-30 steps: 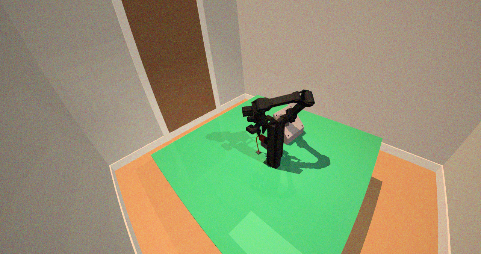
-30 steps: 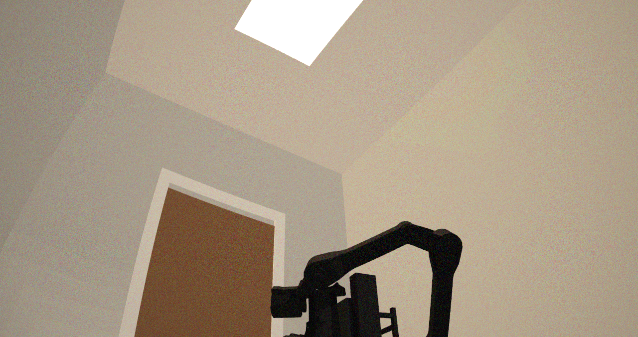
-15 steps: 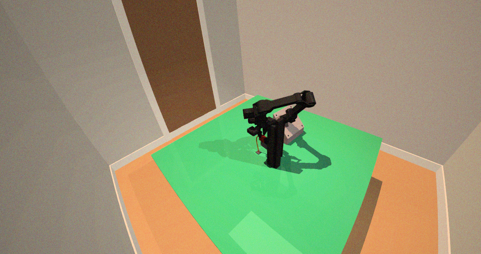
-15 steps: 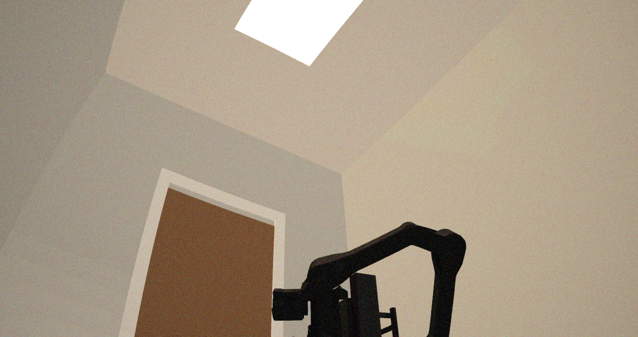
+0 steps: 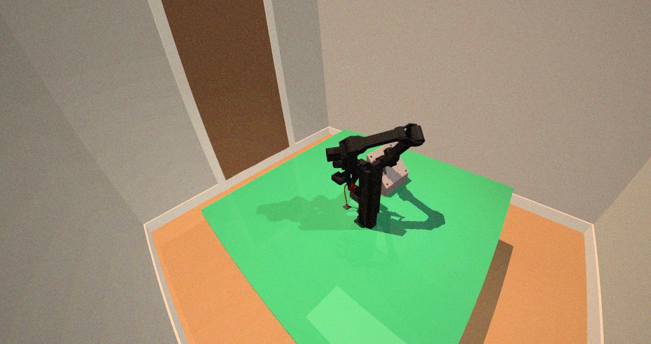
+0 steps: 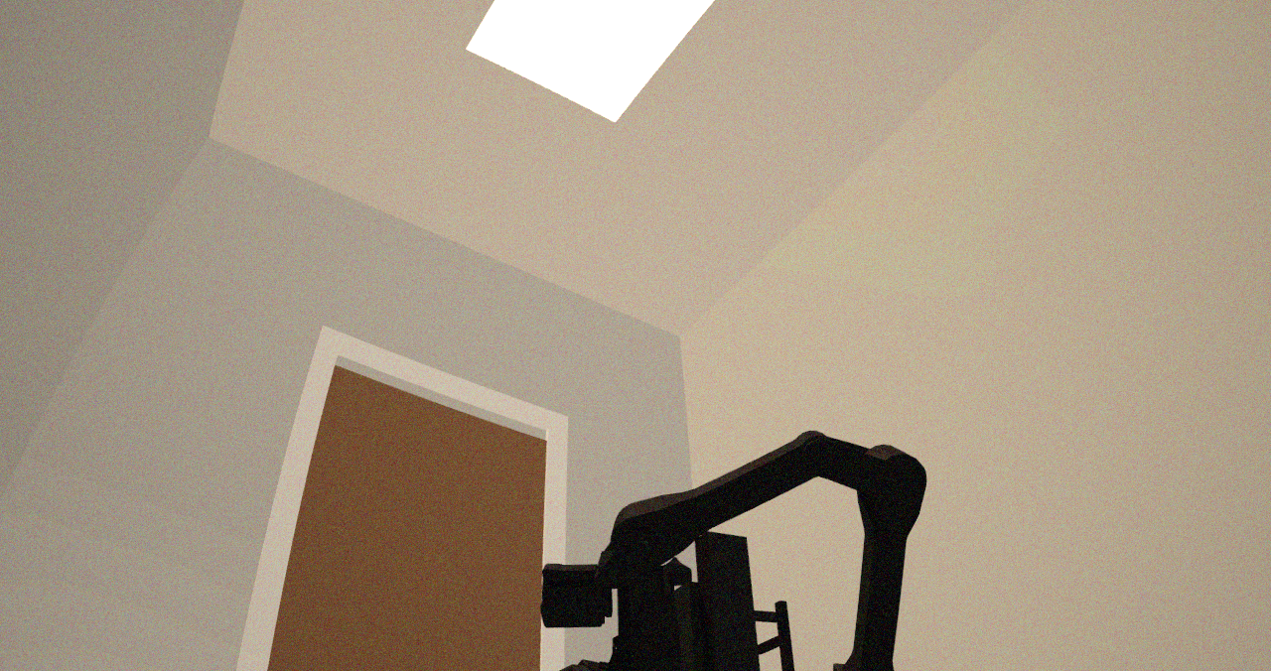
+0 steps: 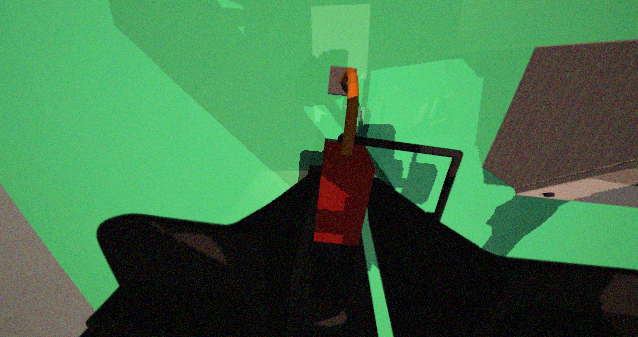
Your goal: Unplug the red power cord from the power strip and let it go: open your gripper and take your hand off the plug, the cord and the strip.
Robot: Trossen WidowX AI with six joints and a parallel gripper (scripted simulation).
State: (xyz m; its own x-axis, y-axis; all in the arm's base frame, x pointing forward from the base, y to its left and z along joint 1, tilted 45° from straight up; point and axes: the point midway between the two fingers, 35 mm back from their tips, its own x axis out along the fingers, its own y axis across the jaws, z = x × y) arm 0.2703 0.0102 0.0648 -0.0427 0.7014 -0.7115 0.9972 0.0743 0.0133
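Room: grey walls, brown door (image 5: 223,68), orange floor (image 5: 200,269), green counter (image 5: 318,260) set in the far corner.

Tool (image 7: 344,232): two dark fingers closed narrow on the red plug (image 7: 343,197); the left one presses the plug's side, while a sliver of green shows on the right side.

Plug: upright between the fingers, beside the tall black power strip (image 5: 368,196); whether its prongs have left the socket cannot be told.

Cord (image 7: 350,123): thin, brown-to-orange, running from the plug's far end down to a small grey anchor square (image 7: 340,80) on the counter; appears fairly straight.

Grey base block (image 7: 573,123): right of the plug, well apart.

Risks, judged:
- An off-centre grip may let the plug twist or slip under pull.
- Little slack in the cord; a long pull could tug against the anchor.
- A skewed pull could tip the upright strip.
- Opening too near the strip could leave a finger touching plug or cord.
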